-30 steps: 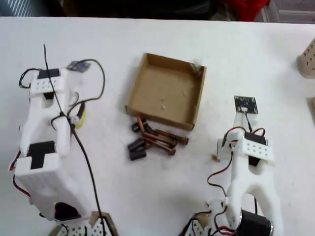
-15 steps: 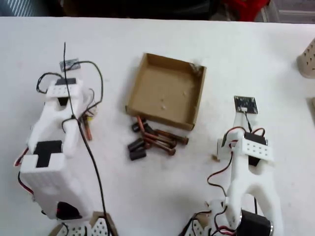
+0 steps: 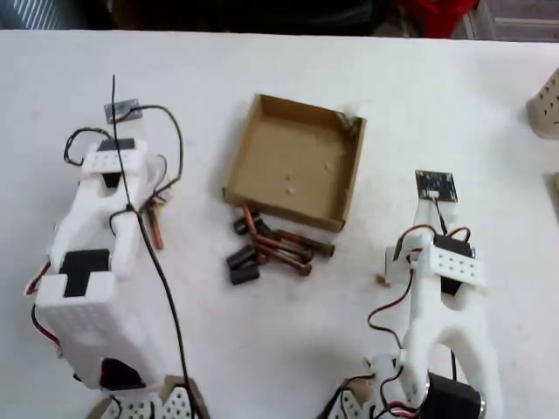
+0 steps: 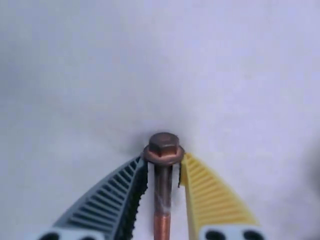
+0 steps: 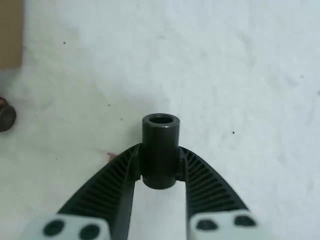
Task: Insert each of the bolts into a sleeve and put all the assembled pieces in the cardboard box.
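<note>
Bolt [image 4: 163,146]: clamped under head by L end effector [image 4: 163,166], 9 o'clock of box [image 3: 284,210]. Sleeve [image 5: 160,145]: clamped by R end effector [image 5: 159,161], 4 o'clock. Both judged rigid, light, slippery; grip shank/barrel, keep bore clear.

Right hand [image 5: 159,152] gripping a black sleeve [image 5: 160,142] over a white surface [image 5: 240,60].
Two black ribbed fingers [image 5: 112,187] press against either side of the short, tube-shaped sleeve, around its near half. The sleeve points away from the hand, and its hollow open end shows at the far tip. The surface is white with a few tiny dark specks. A strip of the brown cardboard box [image 5: 11,35] shows at one corner. Near it lies a small dark round object [image 5: 6,116], cut off at the edge and too partial to identify.
</note>
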